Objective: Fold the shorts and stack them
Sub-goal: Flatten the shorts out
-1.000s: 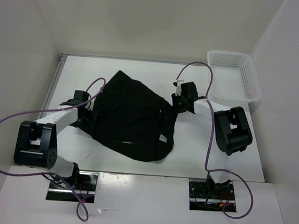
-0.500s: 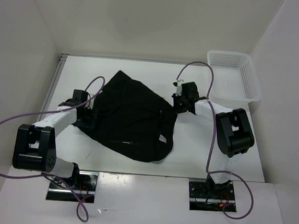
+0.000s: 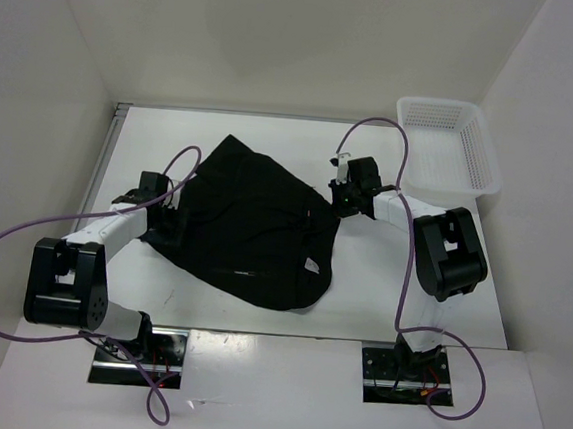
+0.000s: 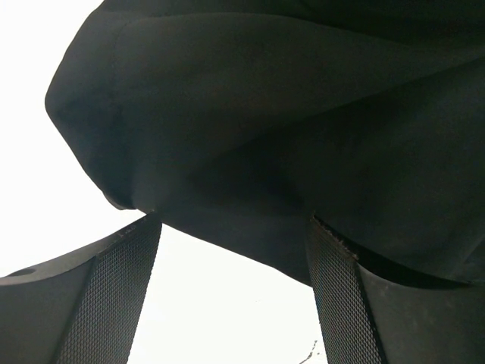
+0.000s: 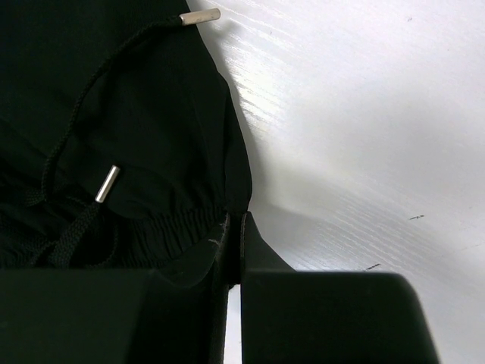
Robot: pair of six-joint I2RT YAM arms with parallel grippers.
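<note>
The left arm is stretched low over the white table (image 3: 380, 298), its forearm angled toward the left edge of the black soft-fabric shorts (image 3: 251, 221). The left gripper (image 3: 168, 224) is held with its jaws spread wide. In the left wrist view, its two mesh-textured black pads (image 4: 114, 288) are seen on either side of a rounded fold of the cloth, which hangs just ahead of them. Whether the pads touch the cloth cannot be told.

The right arm is bent at the elbow and reaches leftward to the right edge of the shorts. The right gripper (image 3: 339, 203) is pinched tight, and the hem of the gathered elastic waistband (image 5: 182, 224) is caught between its fingers. A braided black drawstring with slim metal tips (image 5: 106, 184) lies across the matte fabric beside it.

The shorts are spread in a rumpled, roughly triangular heap at the middle of the table, between the two grippers. A small pale logo mark (image 3: 313, 265) is shown near the right lower edge. A white plastic mesh basket (image 3: 484, 157) is set at the far right corner, well apart from the cloth.
</note>
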